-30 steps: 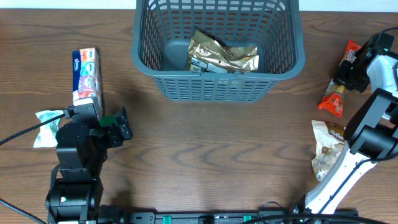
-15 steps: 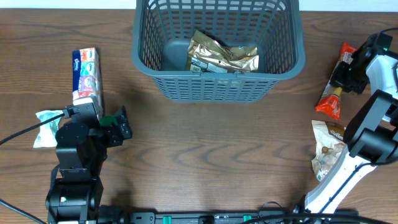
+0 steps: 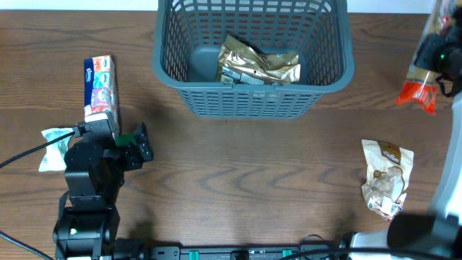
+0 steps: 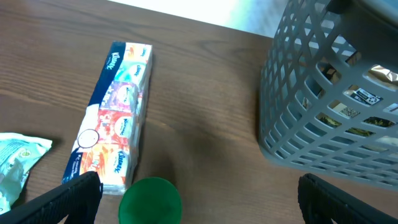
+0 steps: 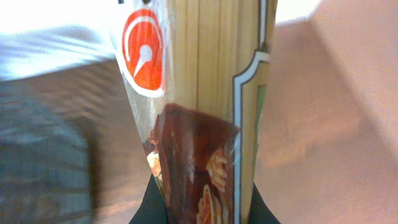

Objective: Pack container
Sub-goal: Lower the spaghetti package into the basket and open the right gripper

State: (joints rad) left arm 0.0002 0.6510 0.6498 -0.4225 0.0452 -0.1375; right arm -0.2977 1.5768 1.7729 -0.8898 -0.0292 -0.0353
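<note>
The dark grey lattice basket (image 3: pixel 253 101) stands at the table's far middle, with a gold foil packet (image 3: pixel 256 65) inside. It also shows in the left wrist view (image 4: pixel 323 106). My right gripper (image 3: pixel 437 61) is at the far right, raised and blurred, shut on a red and tan snack packet (image 3: pixel 419 90). That packet fills the right wrist view (image 5: pixel 205 106) between the jaws (image 5: pixel 199 208). My left gripper (image 3: pixel 141 144) is open and empty at the left, near a tissue multipack (image 3: pixel 101 87). The left wrist view shows the jaws (image 4: pixel 196 199) spread wide.
A beige snack bag (image 3: pixel 388 177) lies at the right front. A pale teal packet (image 3: pixel 54 139) lies left of the left arm, also in the left wrist view (image 4: pixel 18 162). The tissue multipack (image 4: pixel 115 118) lies ahead of the left jaws, a green round part (image 4: pixel 150 200) between them.
My right gripper has lifted the snack packet off the table and moved it up and right, toward the far right edge. The left arm has not moved.
</note>
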